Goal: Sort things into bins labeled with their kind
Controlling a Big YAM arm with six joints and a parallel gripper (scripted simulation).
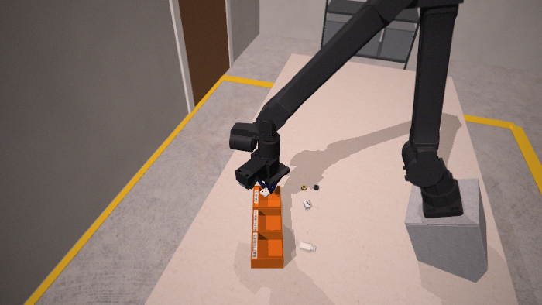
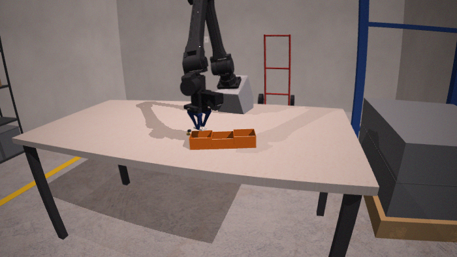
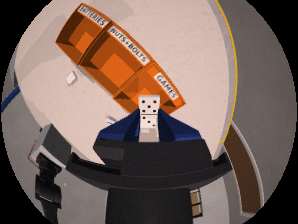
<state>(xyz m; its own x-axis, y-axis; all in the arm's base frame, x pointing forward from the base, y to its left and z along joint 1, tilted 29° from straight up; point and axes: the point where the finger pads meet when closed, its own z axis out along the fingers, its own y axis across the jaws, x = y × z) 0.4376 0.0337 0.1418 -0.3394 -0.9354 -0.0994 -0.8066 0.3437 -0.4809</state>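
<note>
My gripper [image 1: 265, 190] [image 2: 200, 128] [image 3: 149, 111] is shut on a white domino with black dots [image 1: 265, 192] [image 3: 149, 111]. It holds the domino just above the end bin labelled GAMES [image 1: 272, 200] [image 3: 160, 90] of an orange row of three bins [image 1: 267, 263] [image 2: 222, 143] [image 3: 100, 46]. The middle bin [image 3: 120, 64] reads NUTS+BOLTS and the far one [image 3: 80, 32] BATTERIES. On the table lie a brass nut [image 1: 304, 187], a black nut [image 1: 316, 187], a small white block [image 1: 307, 204] and a white USB stick [image 1: 307, 246] [image 3: 71, 79].
The arm's grey base block [image 1: 449, 240] [image 2: 239, 98] stands on the table's right side in the top view. The bins lie near the table's left edge [image 1: 205, 217]. A shelf [image 1: 372, 35], a red hand truck [image 2: 277, 68] and grey crates [image 2: 411, 156] stand off the table.
</note>
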